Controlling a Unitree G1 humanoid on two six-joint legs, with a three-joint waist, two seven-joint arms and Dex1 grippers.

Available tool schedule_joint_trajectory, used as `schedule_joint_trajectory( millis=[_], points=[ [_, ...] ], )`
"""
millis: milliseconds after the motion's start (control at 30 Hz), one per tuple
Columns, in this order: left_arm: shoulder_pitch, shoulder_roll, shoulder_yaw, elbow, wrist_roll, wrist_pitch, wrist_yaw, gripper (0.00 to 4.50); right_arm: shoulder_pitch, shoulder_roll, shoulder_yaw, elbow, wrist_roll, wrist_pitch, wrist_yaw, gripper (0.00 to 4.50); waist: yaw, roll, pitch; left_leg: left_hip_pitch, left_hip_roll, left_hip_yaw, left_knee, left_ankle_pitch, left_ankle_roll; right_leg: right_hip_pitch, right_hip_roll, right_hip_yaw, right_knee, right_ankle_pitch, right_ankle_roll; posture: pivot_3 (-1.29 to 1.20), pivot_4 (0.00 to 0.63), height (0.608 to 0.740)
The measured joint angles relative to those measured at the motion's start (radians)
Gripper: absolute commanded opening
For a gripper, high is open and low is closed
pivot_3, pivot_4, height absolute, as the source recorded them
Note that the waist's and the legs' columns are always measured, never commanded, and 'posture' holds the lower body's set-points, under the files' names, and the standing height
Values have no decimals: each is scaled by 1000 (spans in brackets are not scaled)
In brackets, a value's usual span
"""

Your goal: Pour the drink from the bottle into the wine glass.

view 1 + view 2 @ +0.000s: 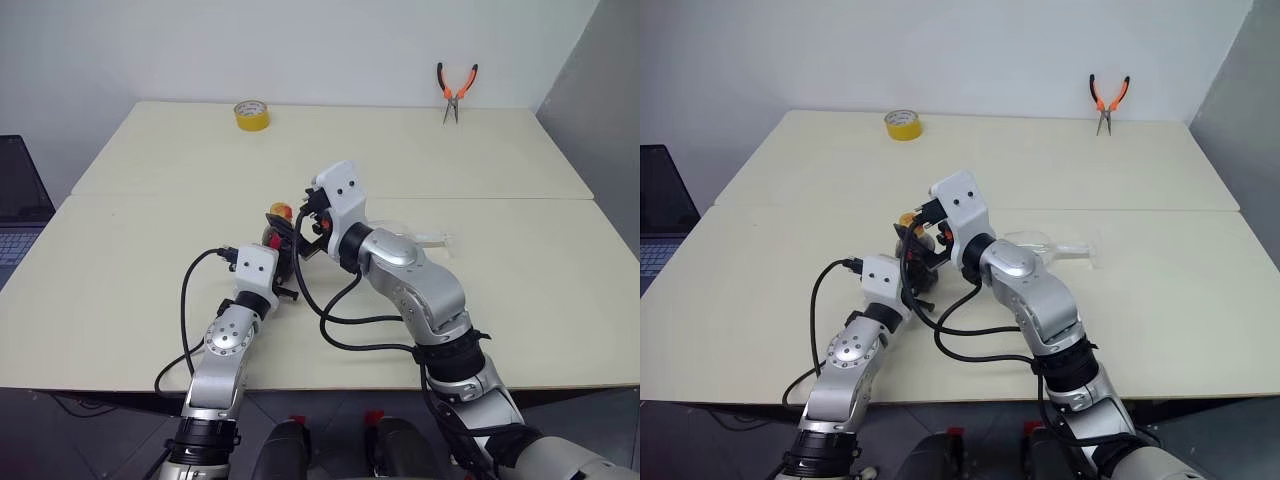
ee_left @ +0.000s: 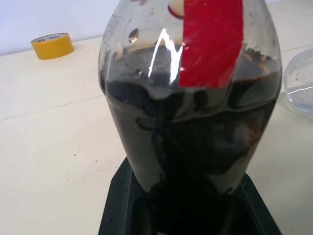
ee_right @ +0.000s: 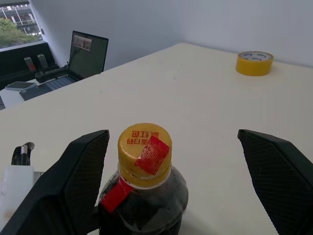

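Two grippers sit mid-table: my left gripper [image 1: 283,262] is clamped on the bottle [image 3: 144,196] of drink [image 2: 195,161]; my right gripper [image 3: 178,171] is spread wide around its yellow cap [image 3: 145,147], the wine glass [image 1: 1032,241] just beyond it.

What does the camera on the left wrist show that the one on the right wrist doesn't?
The left wrist view gives the bottle's smooth body up close, the dark drink inside it, and an edge of the wine glass beside it. The right wrist view looks down on the bottle's yellow cap between the two wide-apart fingers of the right pincer, with a laptop at the table's far side. Both share the bottle, the red label, the yellow tape roll and the cream table.
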Motion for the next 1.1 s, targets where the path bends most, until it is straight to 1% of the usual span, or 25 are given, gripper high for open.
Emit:
schedule_joint_trajectory(
  millis=[67,200,267,333,567,667,733,900,1000,1100],
  points=[
    [0,0,0,0,0,0,0,693,1,0,3,0,1,3,5,3896,0,0,0,0,0,0,0,0,0,0,0,0,0,0,0,0,150,740],
    [0,0,0,0,0,0,0,693,4,0,14,0,2,16,22,2596,0,0,0,0,0,0,0,0,0,0,0,0,0,0,0,0,150,740],
    [-1,0,-1,1,0,0,0,693,6,0,19,0,2,21,31,1816,0,0,0,0,0,0,0,0,0,0,0,0,0,0,0,0,150,740],
    [-1,0,-1,3,0,-1,0,693,6,0,25,0,2,22,37,1242,0,0,0,0,0,0,0,0,0,0,0,0,0,0,0,0,150,740],
    [-1,0,-1,3,0,-3,0,693,6,1,24,0,2,21,37,1242,0,0,0,0,0,0,0,0,0,0,0,0,0,0,0,0,150,740],
    [-1,1,-1,3,0,-4,-1,692,20,19,0,0,22,20,38,1242,0,0,0,0,0,0,0,0,0,0,0,0,0,0,0,0,150,740],
    [-1,1,-1,4,0,-7,-3,690,36,43,-32,0,56,21,41,1242,0,0,0,0,0,0,0,0,0,0,0,0,0,0,0,0,150,740],
    [-1,1,-2,6,-1,-18,-9,687,47,45,-96,-1,179,42,58,1197,0,0,0,0,0,0,0,0,0,0,0,0,0,0,0,0,150,740],
    [-1,1,0,11,-1,-18,-7,687,48,45,-108,-1,234,50,62,1189,-1,0,0,0,0,0,0,0,0,0,0,0,0,0,0,0,150,740],
    [-1,1,0,12,-1,-18,-7,687,48,44,-109,-1,256,49,57,1189,-1,0,0,0,0,0,0,0,0,0,0,0,0,0,0,0,150,740]
  ],
)
